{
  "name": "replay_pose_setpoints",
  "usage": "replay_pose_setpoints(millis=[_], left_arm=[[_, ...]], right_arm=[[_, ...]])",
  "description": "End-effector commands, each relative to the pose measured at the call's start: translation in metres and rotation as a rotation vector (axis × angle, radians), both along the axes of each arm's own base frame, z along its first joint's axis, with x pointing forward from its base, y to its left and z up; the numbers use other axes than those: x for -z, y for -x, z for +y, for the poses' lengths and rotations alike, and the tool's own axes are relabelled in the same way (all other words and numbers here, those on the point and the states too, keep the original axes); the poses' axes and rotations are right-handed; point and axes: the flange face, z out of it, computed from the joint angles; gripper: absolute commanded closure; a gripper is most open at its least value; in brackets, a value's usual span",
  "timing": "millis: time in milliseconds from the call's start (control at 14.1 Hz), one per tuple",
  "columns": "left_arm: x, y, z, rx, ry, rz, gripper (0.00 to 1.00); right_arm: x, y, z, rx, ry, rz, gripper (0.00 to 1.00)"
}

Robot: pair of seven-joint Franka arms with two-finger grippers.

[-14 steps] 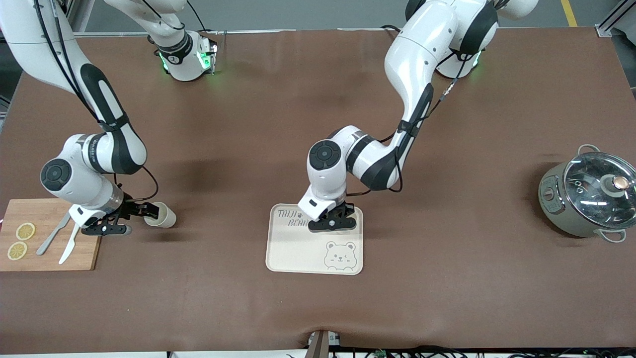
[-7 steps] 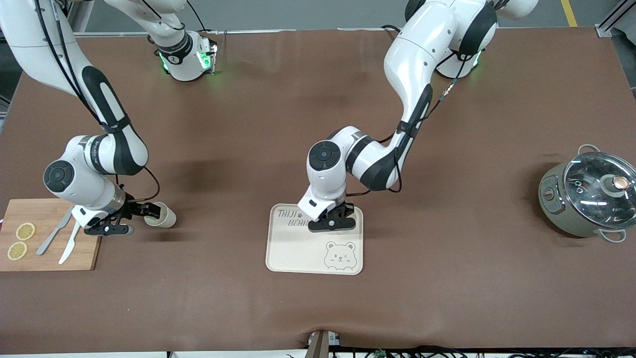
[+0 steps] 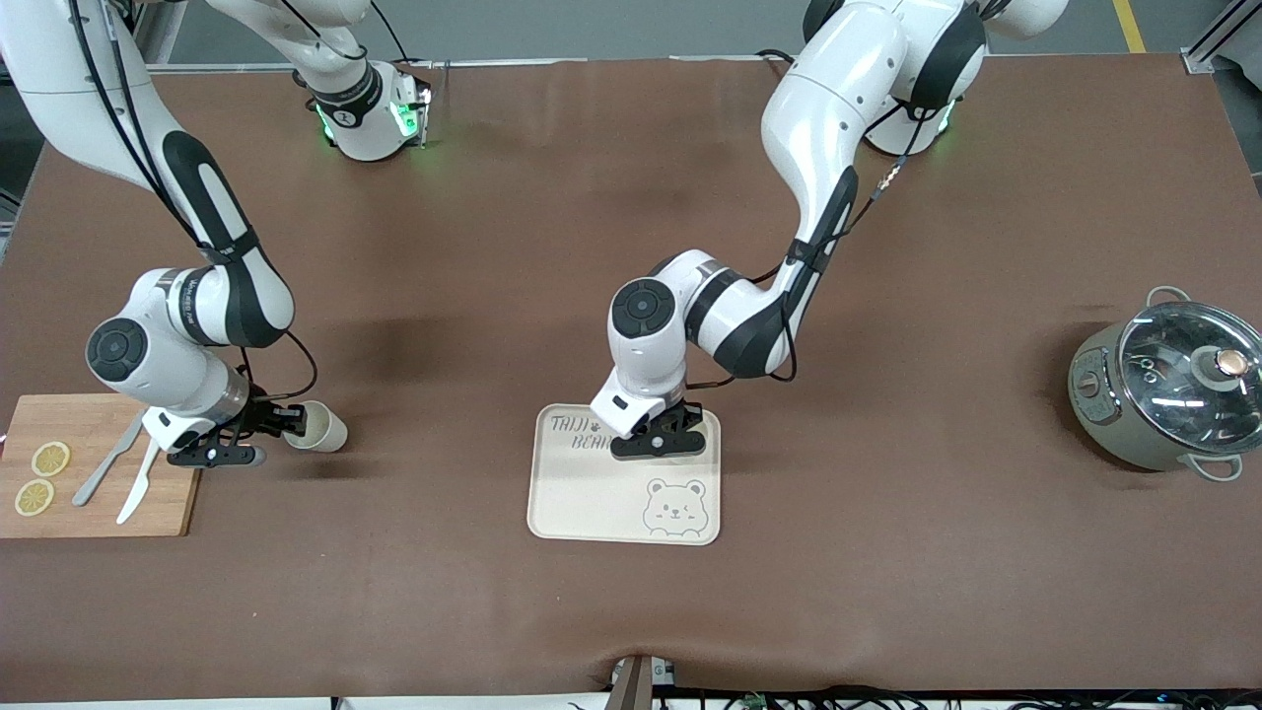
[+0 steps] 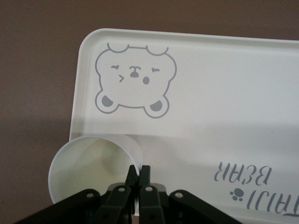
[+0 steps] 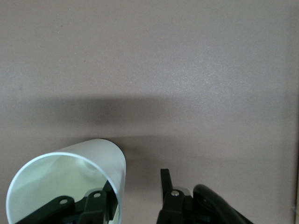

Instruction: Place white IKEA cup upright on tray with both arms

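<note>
A white cup (image 3: 317,426) lies on its side on the brown table beside the cutting board, mouth toward my right gripper (image 3: 286,424). In the right wrist view the right gripper (image 5: 138,184) is open, with one finger inside the cup (image 5: 70,175) and the other outside its wall. My left gripper (image 3: 659,439) is low over the cream bear tray (image 3: 582,503). In the left wrist view the left gripper (image 4: 138,169) is shut on the rim of a second white cup (image 4: 88,161), upright at the edge of the tray (image 4: 224,93) next to the bear drawing. The front view hides that cup.
A wooden cutting board (image 3: 94,493) with two knives and two lemon slices lies at the right arm's end of the table, close to the right gripper. A grey pot with a glass lid (image 3: 1168,390) stands at the left arm's end.
The right arm's wrist has shifted slightly and its fingers sit a little closer round the lying cup's mouth. The left arm and the tray have not moved.
</note>
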Motion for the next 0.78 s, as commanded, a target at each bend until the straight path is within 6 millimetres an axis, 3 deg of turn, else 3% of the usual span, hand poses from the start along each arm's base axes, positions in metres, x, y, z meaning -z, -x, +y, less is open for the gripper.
replay_pose_setpoints(millis=[0, 355, 709], left_arm=[[0.0027, 0.0004, -0.0027, -0.001, -0.011, 0.004, 0.81], [0.0024, -0.0016, -0.0004, -0.004, -0.015, 0.000, 0.64], [0.0012, -0.0022, 0.0001, -0.005, -0.015, -0.002, 0.61]], right_arm=[[0.0000, 0.0018, -0.0007, -0.014, 0.009, -0.001, 0.76], [0.0008, 0.0025, -0.0007, -0.014, 0.009, 0.002, 1.00], [0.0009, 0.0027, -0.0016, -0.011, 0.008, 0.004, 1.00]])
